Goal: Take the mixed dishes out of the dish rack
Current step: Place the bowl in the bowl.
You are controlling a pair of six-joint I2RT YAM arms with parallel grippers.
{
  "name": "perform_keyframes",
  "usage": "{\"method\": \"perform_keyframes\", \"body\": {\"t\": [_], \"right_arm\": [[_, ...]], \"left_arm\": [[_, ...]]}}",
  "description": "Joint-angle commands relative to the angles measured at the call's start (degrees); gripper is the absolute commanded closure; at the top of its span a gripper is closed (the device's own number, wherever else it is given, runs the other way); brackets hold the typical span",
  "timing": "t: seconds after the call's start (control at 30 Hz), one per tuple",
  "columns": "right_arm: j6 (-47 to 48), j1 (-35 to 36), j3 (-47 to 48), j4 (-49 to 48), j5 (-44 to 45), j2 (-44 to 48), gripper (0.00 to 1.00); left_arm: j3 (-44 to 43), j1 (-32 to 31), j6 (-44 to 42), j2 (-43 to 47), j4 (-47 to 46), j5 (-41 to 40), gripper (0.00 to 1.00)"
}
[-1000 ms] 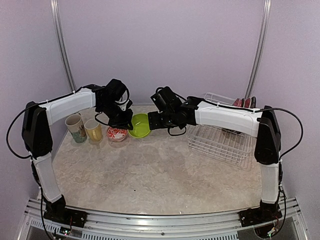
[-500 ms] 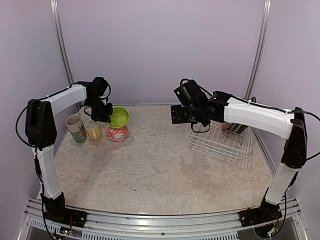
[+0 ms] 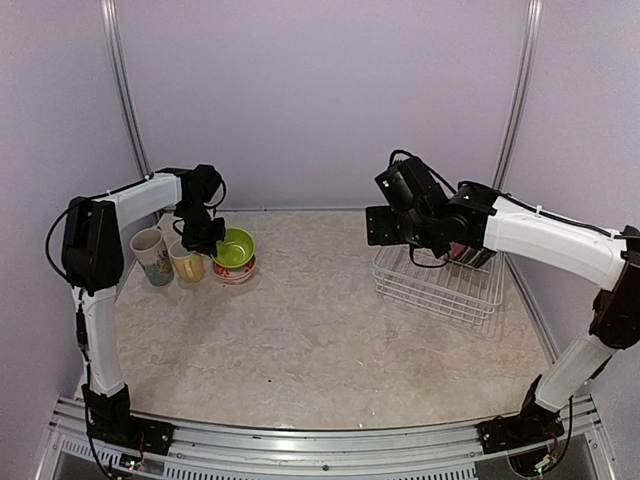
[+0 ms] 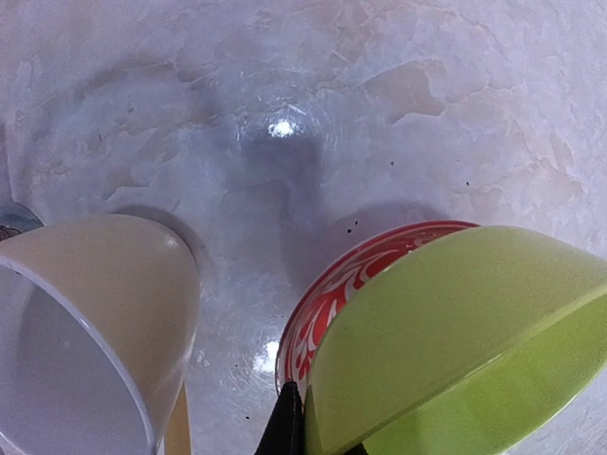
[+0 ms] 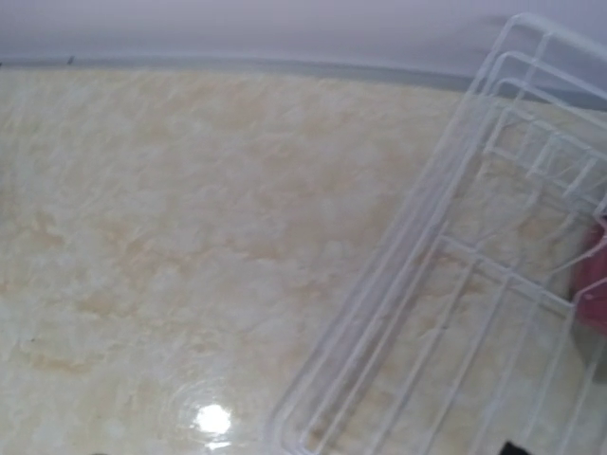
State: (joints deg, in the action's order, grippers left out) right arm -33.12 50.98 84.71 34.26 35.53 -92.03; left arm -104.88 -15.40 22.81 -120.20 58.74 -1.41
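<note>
My left gripper (image 3: 208,240) is shut on the rim of the lime-green bowl (image 3: 236,247), holding it tilted just over the small white-and-red bowl (image 3: 232,270). From the left wrist, the green bowl (image 4: 455,332) covers most of the red-patterned bowl (image 4: 346,284), and one black finger (image 4: 285,431) lies against its rim. The yellow cup (image 3: 187,262) and the cream mug (image 3: 152,255) stand just left. My right gripper (image 3: 382,225) hovers open and empty above the left end of the white dish rack (image 3: 440,285). Plates at the rack's back are mostly hidden; a red edge (image 5: 593,284) shows.
The unloaded dishes cluster at the back left near the wall. The rack (image 5: 446,303) sits at the back right, close to the right wall. A marbled tabletop (image 3: 300,340) lies between them, with the arm bases on the rail at the near edge.
The left arm carried the green bowl left, then lowered it over the white-and-red bowl. The right arm let go of the bowl, rose and swung right over the rack's left end.
</note>
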Motion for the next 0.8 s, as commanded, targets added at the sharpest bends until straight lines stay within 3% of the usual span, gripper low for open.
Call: {"method": "perform_keyframes", "body": {"t": [0.0, 0.27, 0.77], "right_arm": [[-0.47, -0.45, -2.53, 1.78, 4.16, 4.54, 0.13], [0.25, -0.9, -4.42, 1.03, 5.33, 7.6, 0.12], [2.54, -1.21, -1.99, 5.05, 4.91, 4.26, 0.11]], "left_arm": [[-1.46, 0.03, -0.96, -1.61, 1.77, -1.38, 0.97], [-1.12, -0.01, -0.97, -1.68, 2.03, -0.22, 0.93], [-0.56, -0.92, -1.56, 2.88, 2.23, -0.59, 0.69]]}}
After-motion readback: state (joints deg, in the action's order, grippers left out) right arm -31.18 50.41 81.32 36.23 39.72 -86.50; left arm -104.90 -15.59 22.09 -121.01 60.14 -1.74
